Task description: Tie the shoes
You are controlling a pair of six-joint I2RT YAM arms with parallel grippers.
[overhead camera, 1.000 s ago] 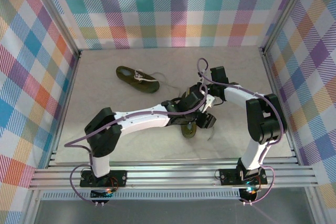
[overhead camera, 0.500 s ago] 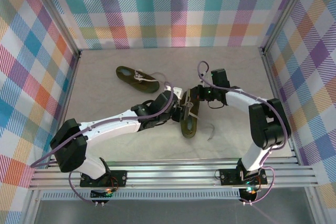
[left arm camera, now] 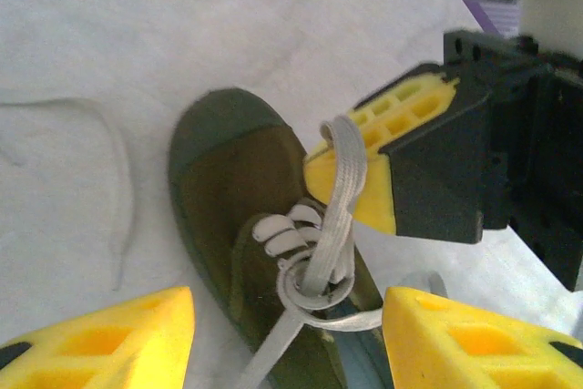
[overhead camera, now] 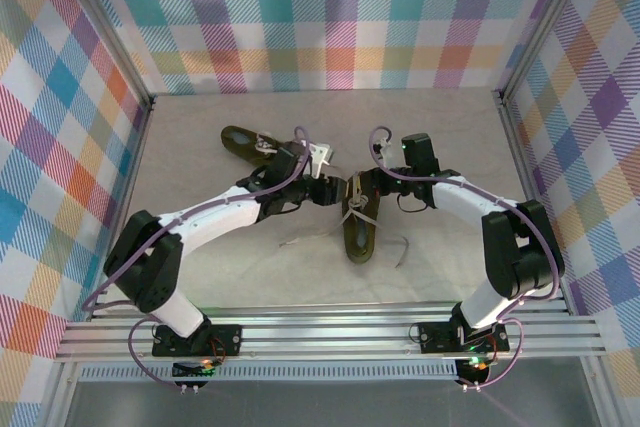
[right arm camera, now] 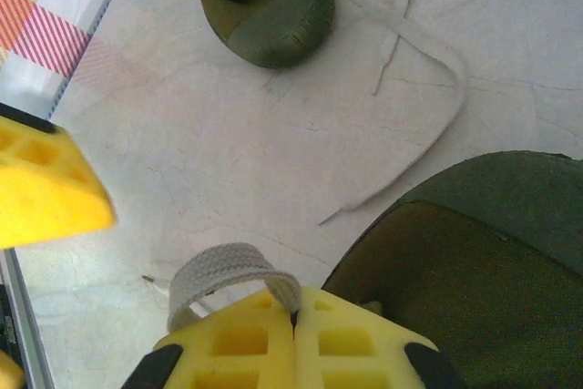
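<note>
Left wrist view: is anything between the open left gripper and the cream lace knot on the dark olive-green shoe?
Nothing visible. The right gripper, shut on a cream lace loop, sits just beside the knot.

The pale, marbled worktop (overhead camera: 200, 257) carries two olive-green shoes. The middle shoe (overhead camera: 358, 237) lies lengthwise near the centre. The far shoe (overhead camera: 240, 138) lies well apart from it, behind and to its left. Flat on the surface, a loose lace end (overhead camera: 293, 243) trails near the middle shoe's left side, and a curved lace end (overhead camera: 403, 250) lies near its right side.
</note>
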